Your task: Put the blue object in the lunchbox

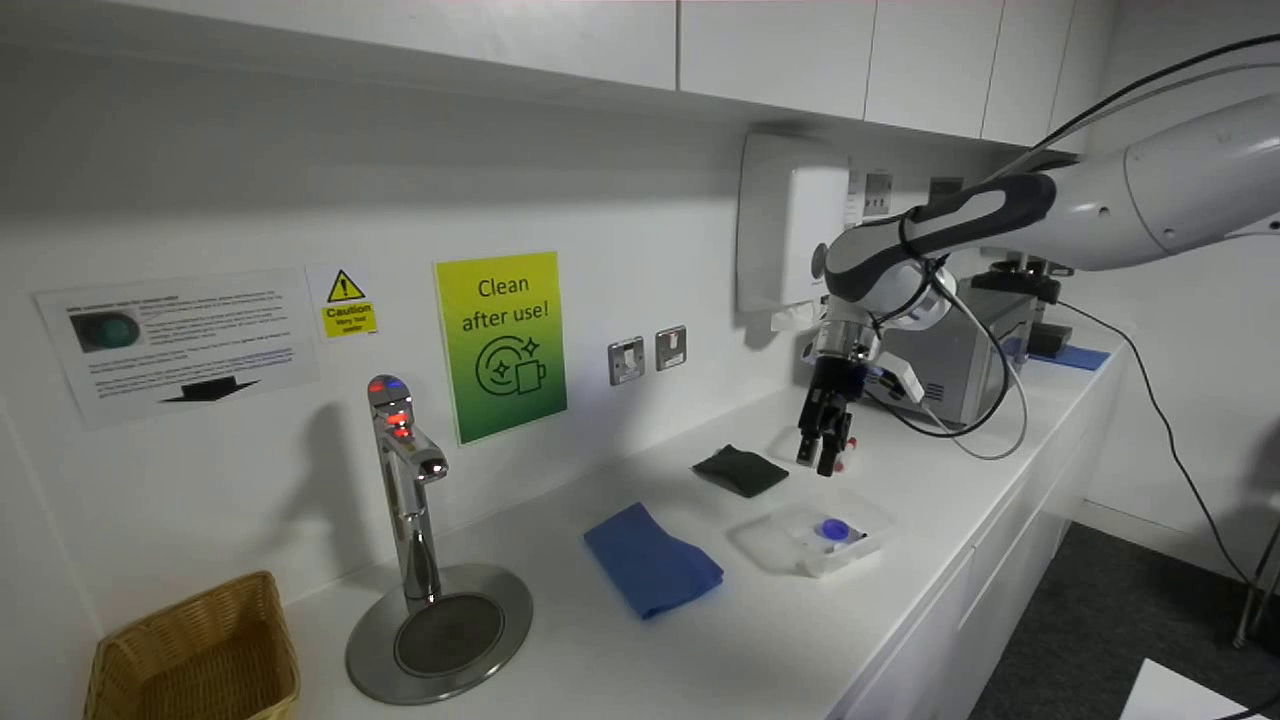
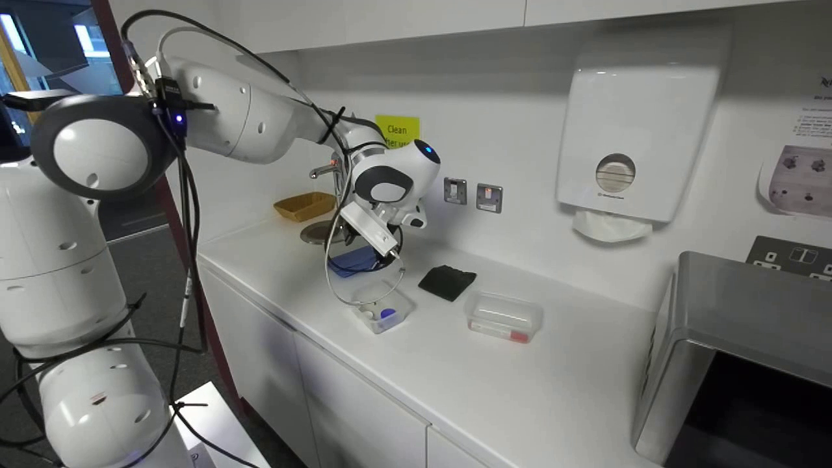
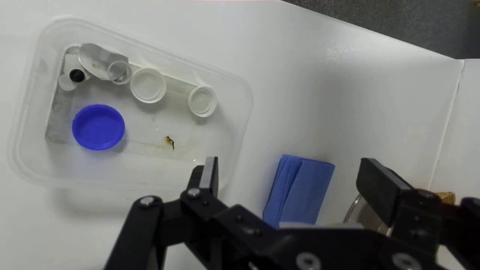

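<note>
The blue cloth (image 1: 652,562) lies folded flat on the white counter in both exterior views, near the tap (image 2: 354,261). A translucent lunchbox (image 1: 860,520) stands on the counter nearer the front edge, holding a blue cap and small clear caps; it fills the upper left of the wrist view (image 3: 232,86). A similar clear box (image 2: 504,309) with a red item stands farther along. My gripper (image 1: 817,462) is open and empty, pointing down above the counter. In the wrist view the cloth (image 3: 305,191) shows between the fingers (image 3: 290,172), well below them.
A black cloth (image 1: 740,470) lies near the wall behind the lunchbox. A tap (image 1: 405,490) with a round drain and a wicker basket (image 1: 190,660) stand at one end. A microwave (image 2: 734,312) stands at the other end. A paper dispenser (image 2: 640,130) hangs on the wall.
</note>
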Available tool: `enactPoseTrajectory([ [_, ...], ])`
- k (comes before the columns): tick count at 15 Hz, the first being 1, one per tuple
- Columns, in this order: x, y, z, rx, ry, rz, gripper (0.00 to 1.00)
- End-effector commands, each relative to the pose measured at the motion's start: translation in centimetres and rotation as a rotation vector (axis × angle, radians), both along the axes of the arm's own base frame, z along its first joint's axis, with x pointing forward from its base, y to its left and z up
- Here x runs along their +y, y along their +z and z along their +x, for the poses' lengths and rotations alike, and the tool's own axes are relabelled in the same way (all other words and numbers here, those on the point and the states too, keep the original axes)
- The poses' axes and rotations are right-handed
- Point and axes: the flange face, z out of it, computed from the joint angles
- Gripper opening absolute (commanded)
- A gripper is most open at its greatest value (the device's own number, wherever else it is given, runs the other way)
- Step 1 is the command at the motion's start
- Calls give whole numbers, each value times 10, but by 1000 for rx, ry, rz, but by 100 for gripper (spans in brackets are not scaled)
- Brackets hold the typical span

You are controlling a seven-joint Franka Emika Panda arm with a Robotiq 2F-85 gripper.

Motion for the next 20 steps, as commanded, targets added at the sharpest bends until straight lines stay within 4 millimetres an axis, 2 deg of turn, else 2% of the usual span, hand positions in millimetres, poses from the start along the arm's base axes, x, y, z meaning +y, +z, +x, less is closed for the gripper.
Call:
enactPoseTrajectory([
  [1,7,-3,23,-20,13,26,100],
  [6,31,-19,47,-18,22,37,100],
  [12,70,-42,73,-57,-40,-8,100],
  [17,102,-54,78,-74,-64,-24,100],
  [20,112,-59,78,-75,-62,-21,100],
])
